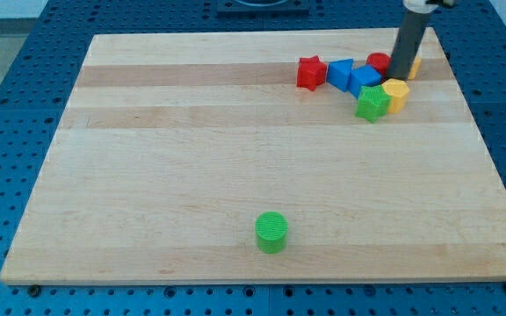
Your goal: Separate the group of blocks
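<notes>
Seven blocks (358, 81) clustered around my tip (400, 77); green cylinder (271, 232) apart.

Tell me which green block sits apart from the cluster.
The green cylinder, alone near the view's bottom. The other green block, star-shaped, sits in the cluster at the view's top right beside a yellow block, near my tip.

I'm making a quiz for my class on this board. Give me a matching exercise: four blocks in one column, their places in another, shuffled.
1. green cylinder
2. red star
3. green star
4. yellow block

A. leftmost in the cluster
B. alone near the view's bottom
C. just below my tip
D. lowest in the cluster

Pairs: 1-B, 2-A, 3-D, 4-C
</notes>
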